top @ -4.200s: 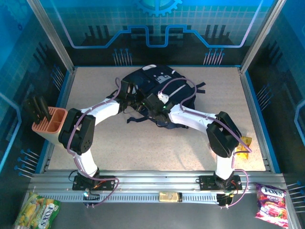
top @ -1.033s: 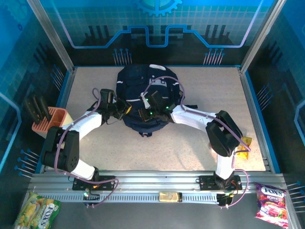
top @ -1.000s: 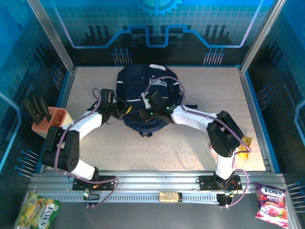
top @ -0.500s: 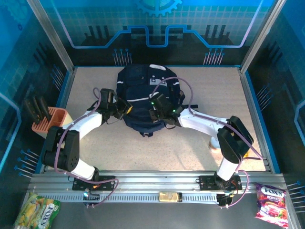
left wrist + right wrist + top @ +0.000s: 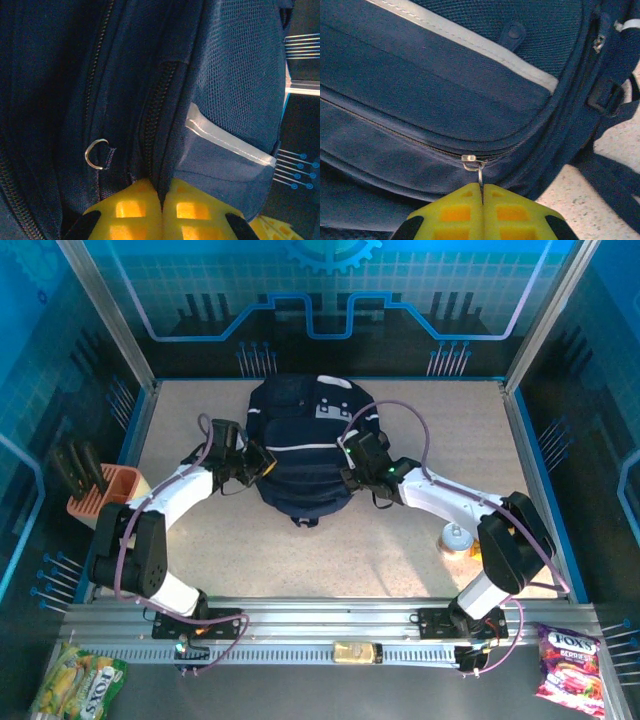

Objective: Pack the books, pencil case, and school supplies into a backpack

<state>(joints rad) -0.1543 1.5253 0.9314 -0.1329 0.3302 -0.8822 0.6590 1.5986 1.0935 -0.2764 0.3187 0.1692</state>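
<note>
Navy woven backpack [image 5: 305, 450], pink ribbed rack [image 5: 100, 495] off to its left. Left fingers [image 5: 130, 210] pinch its fabric seam tight; right fingers [image 5: 455, 212] clamp the little metal zipper pull [image 5: 479, 174].

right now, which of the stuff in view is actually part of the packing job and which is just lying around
Part of the job:
- backpack
- zipper pull, pinched by the right claw
- left claw, shut on the backpack's side fabric

Just lying about:
- pink rack with black pieces
- green candy bag
- red candy bag
- small pale container by the right arm
</note>
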